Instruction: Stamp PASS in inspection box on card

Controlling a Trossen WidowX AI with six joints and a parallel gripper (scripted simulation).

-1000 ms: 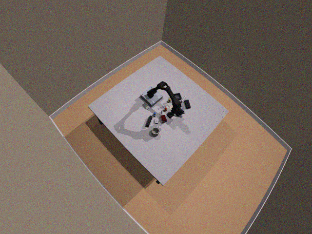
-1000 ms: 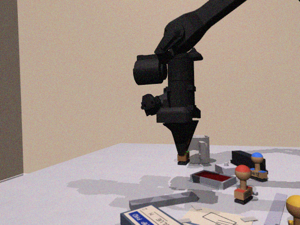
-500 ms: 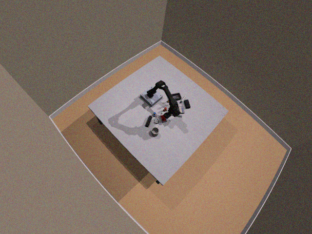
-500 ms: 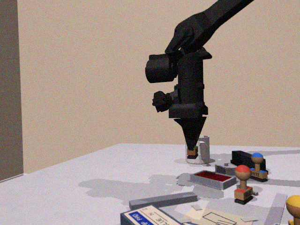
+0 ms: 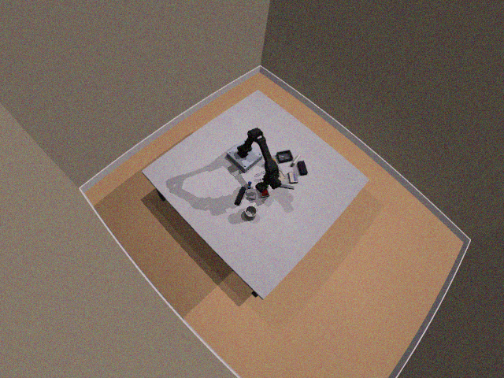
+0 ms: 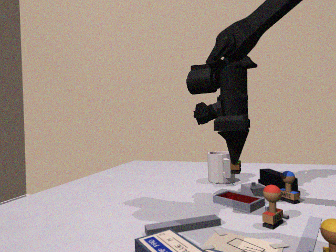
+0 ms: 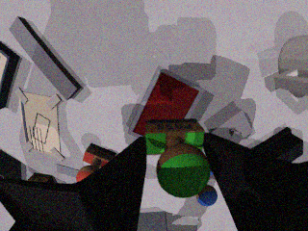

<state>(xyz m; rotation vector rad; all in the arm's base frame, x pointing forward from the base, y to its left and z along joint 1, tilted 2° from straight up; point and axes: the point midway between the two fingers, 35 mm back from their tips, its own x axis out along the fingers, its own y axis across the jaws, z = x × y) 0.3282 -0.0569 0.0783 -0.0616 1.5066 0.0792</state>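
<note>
My gripper (image 6: 235,161) (image 7: 174,141) is shut on the green-topped stamp (image 6: 235,166) (image 7: 184,175), which hangs upright in the air, base down; its lettering is hidden. The open red ink pad (image 5: 264,193) (image 6: 238,197) (image 7: 168,101) lies below; in the wrist view the stamp's base overlaps its near edge. The cream card (image 6: 217,241) (image 7: 54,117) with its outlined box lies to the left in the wrist view; I can make out no print in the box. A red-topped stamp (image 6: 272,193) (image 7: 98,156) stands between card and pad.
A white mug (image 5: 250,212) (image 6: 216,168) stands behind the pad. A blue-topped DATE stamp (image 6: 288,177) (image 7: 207,195) and a black block (image 5: 240,196) (image 6: 272,177) are beside it. A grey bar (image 6: 184,223) (image 7: 48,60) and boxed stamp pad (image 5: 293,177) (image 6: 163,242) lie by the card.
</note>
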